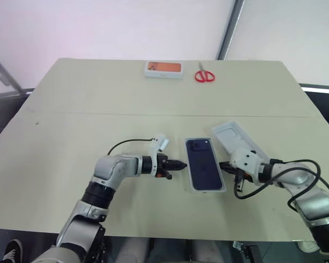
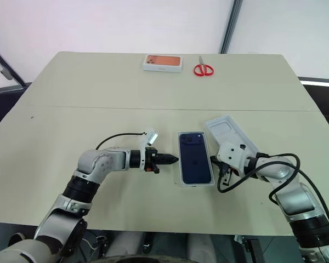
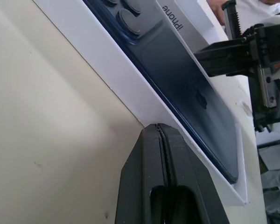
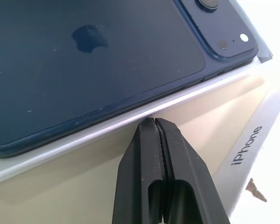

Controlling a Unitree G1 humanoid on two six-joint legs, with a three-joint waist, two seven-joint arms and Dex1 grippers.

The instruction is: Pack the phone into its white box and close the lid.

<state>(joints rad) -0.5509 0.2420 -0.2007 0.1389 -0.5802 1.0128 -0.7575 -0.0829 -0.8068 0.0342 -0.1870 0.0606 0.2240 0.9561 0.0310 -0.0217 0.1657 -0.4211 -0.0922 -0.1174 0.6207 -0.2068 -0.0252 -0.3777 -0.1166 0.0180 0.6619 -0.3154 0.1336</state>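
Observation:
The dark blue phone (image 1: pixel 203 163) lies back up in the white box (image 1: pixel 207 190) at the table's near middle. The lid (image 1: pixel 236 137) rests underside up just right of the box, angled away. My left gripper (image 1: pixel 182 164) is shut and empty, its tip at the box's left wall (image 3: pixel 126 79). My right gripper (image 1: pixel 223 165) is also shut and empty, with its tip at the box's right wall (image 4: pixel 60 144), between box and lid. In the right wrist view the phone (image 4: pixel 84 60) stands slightly proud of the rim.
A small orange-topped white box (image 1: pixel 164 69) and red scissors (image 1: pixel 204 75) sit at the table's far edge. The beige table (image 1: pixel 71 120) stretches wide to the left. Its near edge runs close below both arms.

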